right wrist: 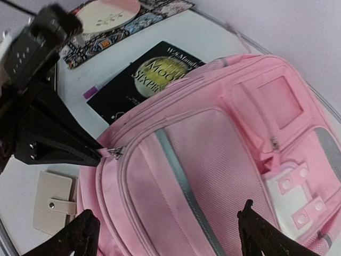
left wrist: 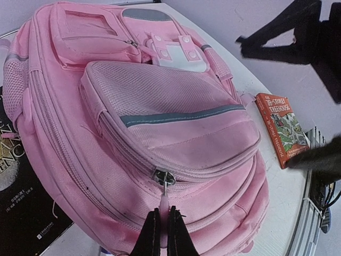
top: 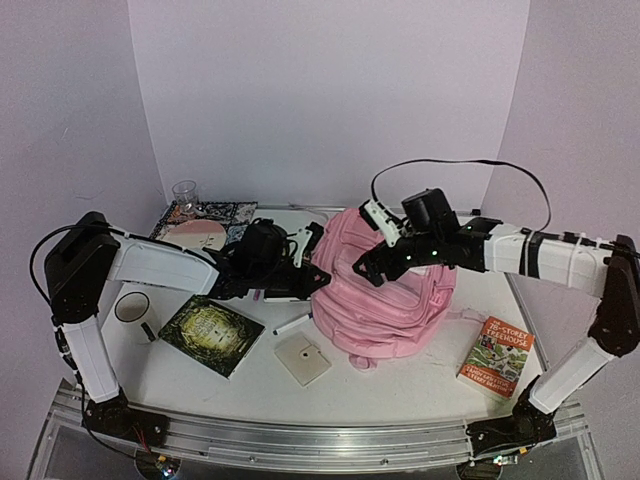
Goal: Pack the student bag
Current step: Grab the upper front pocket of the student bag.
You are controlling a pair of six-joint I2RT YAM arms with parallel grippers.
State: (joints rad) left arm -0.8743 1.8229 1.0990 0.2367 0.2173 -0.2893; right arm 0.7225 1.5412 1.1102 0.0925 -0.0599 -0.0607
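The left gripper (left wrist: 164, 214) is clamped on the pink zip pull (left wrist: 164, 200) of a front pocket, at the bottom centre of the left wrist view. The jaws are closed with only the thin tab between them. That tab is the weak point. It is small and flexible, so a tug at an angle to the zip track will likely slide it out of the fingers or twist the slider (left wrist: 164, 178) until it jams.

The student bag (top: 385, 300) lies on its back in the middle of the table, pockets up, at the centre of the overhead view. It is soft and nothing pins it down. The right gripper (right wrist: 168, 212) hangs over it with jaws spread wide and empty, one finger at each lower corner of its own view. Unless that arm braces the fabric, a pull on the zip will probably drag the whole bag towards the lower left instead of opening the pocket.

A dragged bag would push into the white pen (top: 292, 324), the beige card holder (top: 303, 358) and the dark book (top: 212, 332), which lie near its left edge, and scatter things meant for packing. If the right gripper presses onto the pocket itself, it could bunch cloth over the track and block the zip. The two arms also meet closely above the bag, so a careless swing risks a knock. The orange book (top: 497, 358), at the lower right, lies well apart and looks safe.
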